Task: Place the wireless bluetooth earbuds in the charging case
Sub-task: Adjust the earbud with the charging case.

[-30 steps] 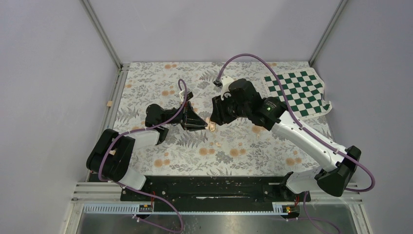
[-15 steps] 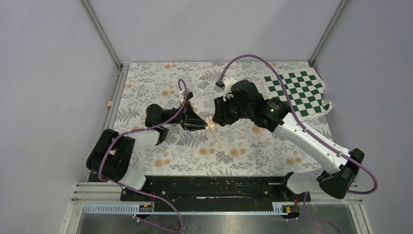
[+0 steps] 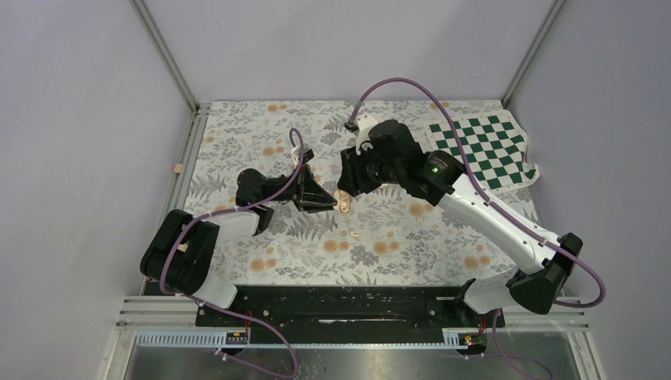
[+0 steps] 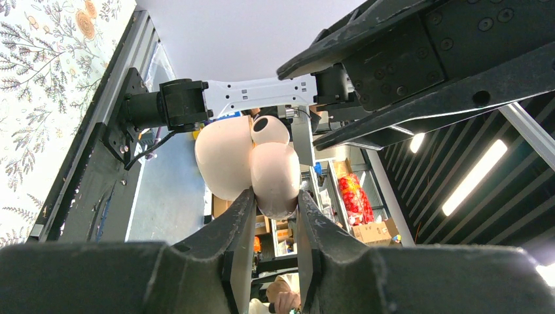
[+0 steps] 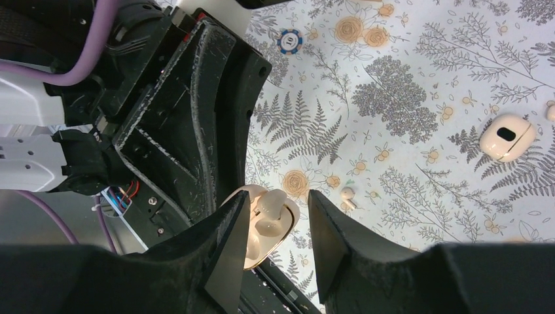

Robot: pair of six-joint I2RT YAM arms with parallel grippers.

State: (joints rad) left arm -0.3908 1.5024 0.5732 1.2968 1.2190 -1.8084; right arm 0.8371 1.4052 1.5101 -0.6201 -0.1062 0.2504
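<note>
My left gripper [image 3: 328,203] is shut on the charging case [image 4: 258,163], a pale peach-pink shell held up off the mat, also seen in the top view as charging case [image 3: 345,203]. In the right wrist view the case [image 5: 268,226] stands with its lid open and one earbud [image 5: 269,208] sits in its hollow. My right gripper [image 5: 278,196] is open, its fingers either side of the case, with a gap on the right side. A second earbud [image 5: 347,194] lies on the floral mat just past the case, visible from above as a pale earbud [image 3: 355,234].
A pale rounded object with a dark slot [image 5: 507,137] lies on the mat to the right. A blue-and-white chip [image 5: 288,41] lies farther off. A green checkered cloth [image 3: 484,147] covers the back right corner. A small tan block [image 3: 178,168] sits on the left rail.
My right gripper has opened a little and its wrist has shifted slightly back and left over the case. The left gripper and the case have stayed put.
</note>
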